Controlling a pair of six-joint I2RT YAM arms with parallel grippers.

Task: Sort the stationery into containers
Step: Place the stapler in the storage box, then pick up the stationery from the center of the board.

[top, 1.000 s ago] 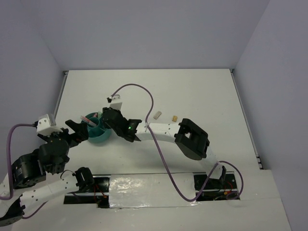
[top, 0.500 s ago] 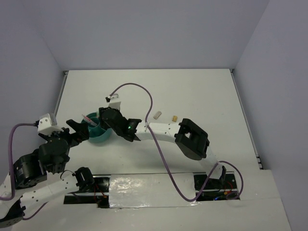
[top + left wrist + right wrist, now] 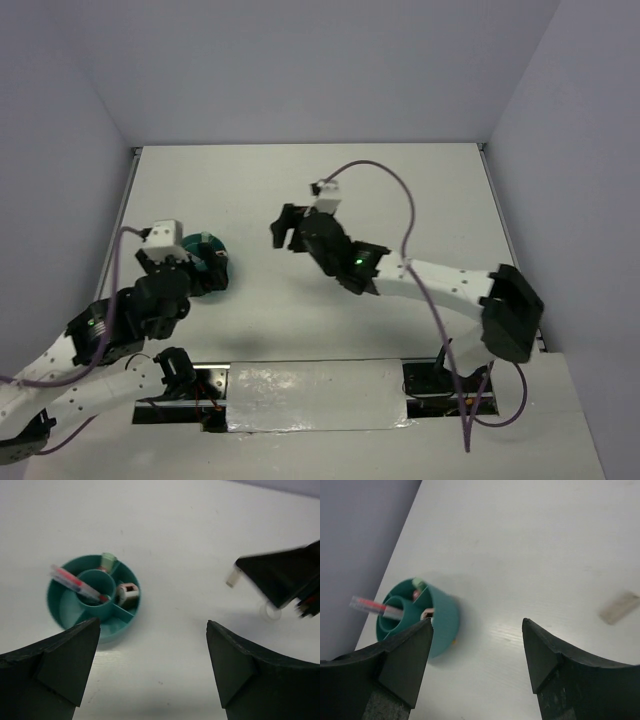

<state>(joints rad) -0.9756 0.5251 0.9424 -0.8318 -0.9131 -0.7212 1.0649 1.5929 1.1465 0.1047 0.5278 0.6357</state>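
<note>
Left wrist view shows the left gripper [image 3: 152,630] spread wide and empty near the teal organizer [image 3: 56,600]. The organizer sits by the left edge of the tabletop [image 3: 175,530], holding a thin pink pen [image 3: 75,582], mint-green tube [image 3: 107,559] and pink-white clip [image 3: 128,593]. Further right, the right gripper [image 3: 476,625] gapes, empty. The grey block [image 3: 619,608] lies well apart from the organizer.

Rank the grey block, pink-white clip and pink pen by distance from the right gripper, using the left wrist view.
1. grey block: peeking out at the right gripper edge.
2. pink-white clip: in the organizer compartment facing it.
3. pink pen: leaning out the organizer's far side.
</note>
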